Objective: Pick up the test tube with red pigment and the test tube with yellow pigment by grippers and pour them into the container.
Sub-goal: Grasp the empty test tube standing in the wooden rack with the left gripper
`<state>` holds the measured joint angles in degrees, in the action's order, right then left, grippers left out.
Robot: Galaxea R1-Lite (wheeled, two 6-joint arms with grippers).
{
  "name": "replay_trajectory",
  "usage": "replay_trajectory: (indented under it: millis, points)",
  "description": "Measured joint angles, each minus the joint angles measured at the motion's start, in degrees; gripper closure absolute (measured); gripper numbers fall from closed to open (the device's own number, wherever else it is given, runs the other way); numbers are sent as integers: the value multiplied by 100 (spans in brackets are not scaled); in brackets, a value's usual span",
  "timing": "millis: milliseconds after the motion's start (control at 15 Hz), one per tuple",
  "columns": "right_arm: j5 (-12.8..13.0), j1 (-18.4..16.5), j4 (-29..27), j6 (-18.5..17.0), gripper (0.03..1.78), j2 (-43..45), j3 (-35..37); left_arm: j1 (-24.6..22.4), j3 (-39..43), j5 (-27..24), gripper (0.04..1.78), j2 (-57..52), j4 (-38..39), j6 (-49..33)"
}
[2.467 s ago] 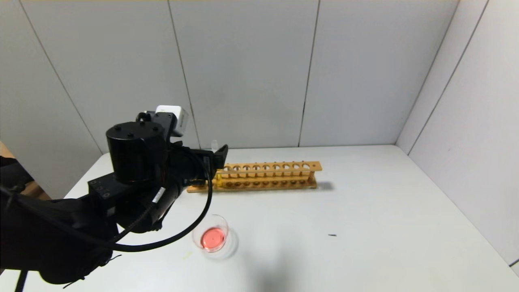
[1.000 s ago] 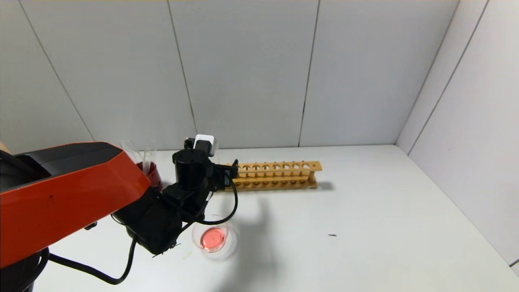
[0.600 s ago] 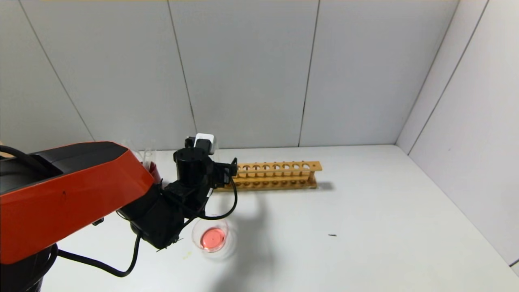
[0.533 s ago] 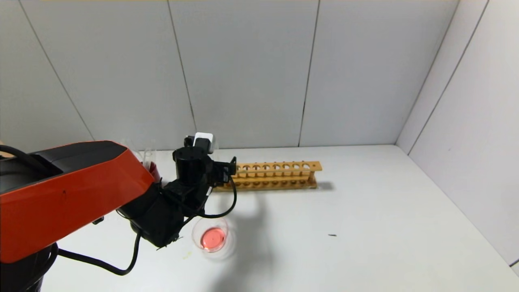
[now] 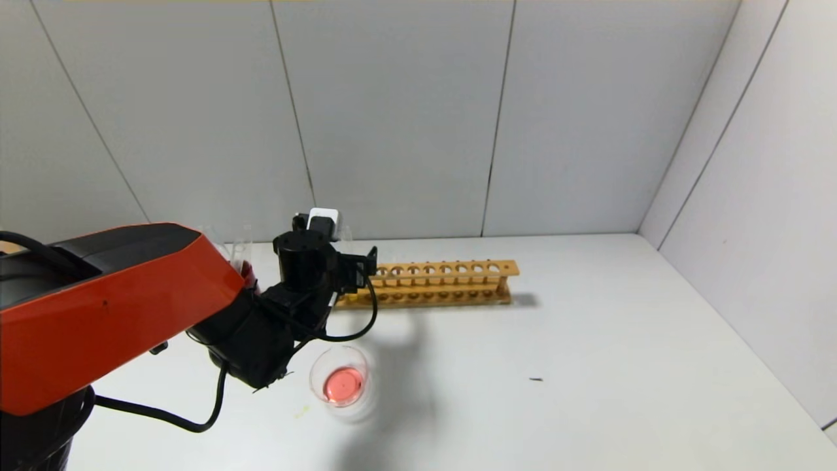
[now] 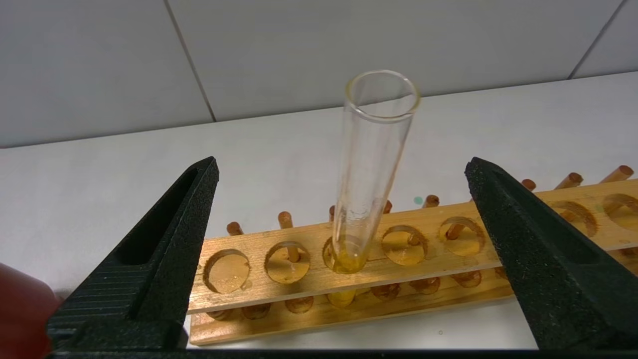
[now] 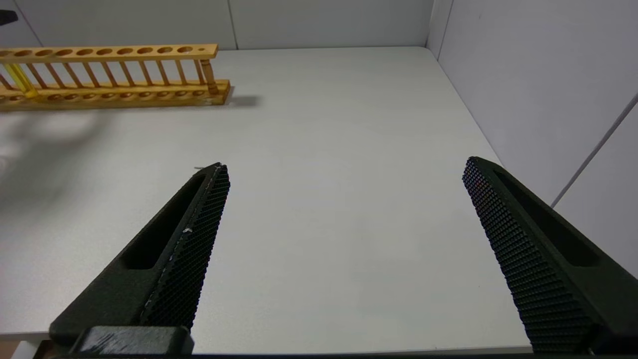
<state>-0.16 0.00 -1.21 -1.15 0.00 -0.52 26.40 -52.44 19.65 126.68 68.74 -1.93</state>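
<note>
Wooden rack (image 6: pixel 398 279) holds the test tube with yellow pigment (image 6: pixel 371 169) upright in its third hole; your left gripper (image 6: pixel 344 174) flanks it, fingers wide, touching nothing. Red liquid sits in the container (image 5: pixel 339 377) nearby. Your right gripper (image 7: pixel 344 172) hangs spread over bare table (image 7: pixel 324 149).

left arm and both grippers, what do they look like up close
The left arm has a glossy orange-red casing over black joints, with a looping black cable and a small white block. The left gripper and right gripper both have tapered, hollowed black fingers with textured pads.
</note>
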Motion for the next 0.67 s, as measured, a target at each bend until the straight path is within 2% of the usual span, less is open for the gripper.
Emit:
replay_trajectory:
  millis: [667]
  points:
    - [0,0,-2,2,10,0,0,-12,-155,-22,12,135,2,55]
